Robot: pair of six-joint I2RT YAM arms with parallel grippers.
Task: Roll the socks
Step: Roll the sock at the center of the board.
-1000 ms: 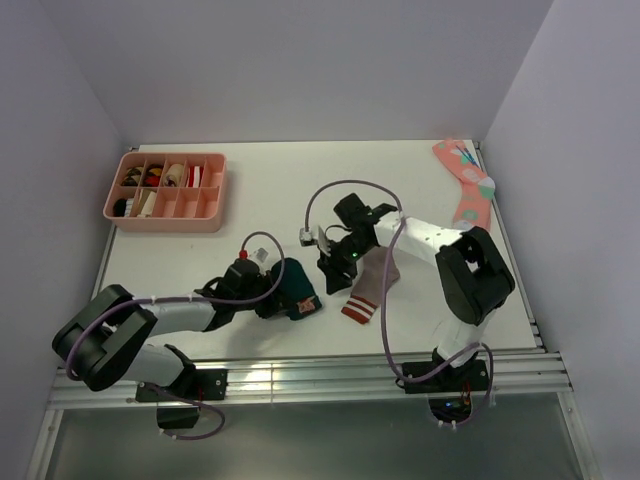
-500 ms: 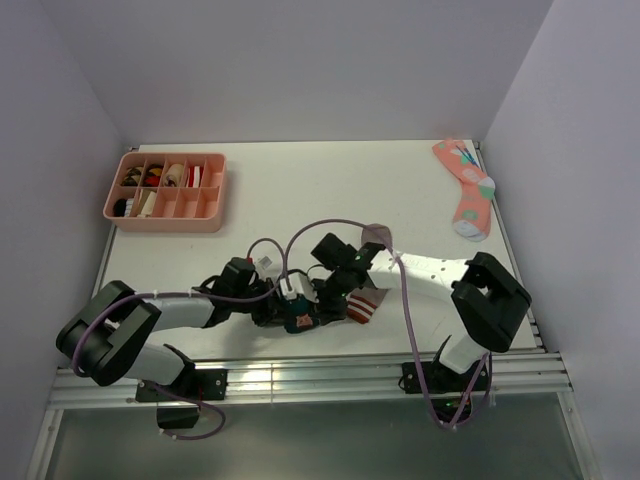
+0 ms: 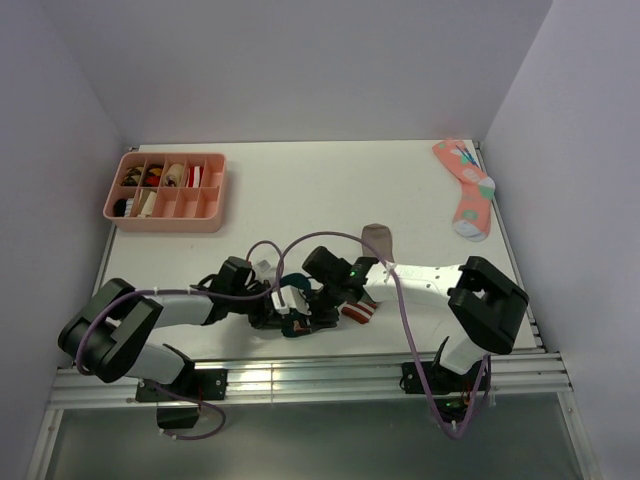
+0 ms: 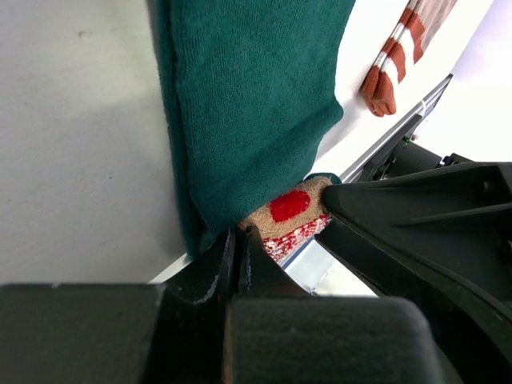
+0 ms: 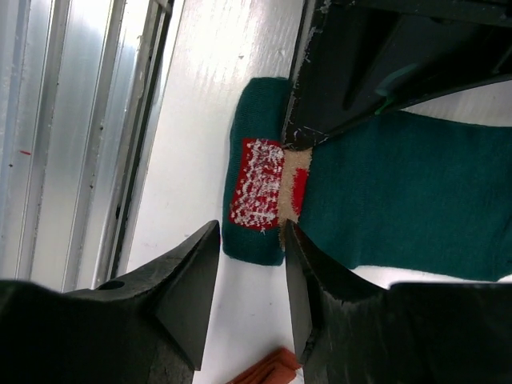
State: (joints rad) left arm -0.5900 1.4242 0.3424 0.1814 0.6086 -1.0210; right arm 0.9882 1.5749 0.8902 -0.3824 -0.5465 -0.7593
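Black left gripper (image 4: 240, 240) and right gripper (image 5: 250, 240), pale grey arm links (image 3: 420, 275), purple cables (image 3: 403, 318).

Sock (image 4: 248, 104) lies on table (image 3: 300, 190), its edge between the left fingers (image 4: 200, 276), its end just ahead of the right fingers (image 5: 188, 280), other sock (image 4: 392, 68) just beside these.

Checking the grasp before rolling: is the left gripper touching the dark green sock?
Touching. The left wrist view shows the left gripper shut on the lower edge of the dark green sock, with the fabric running straight into the pinch.
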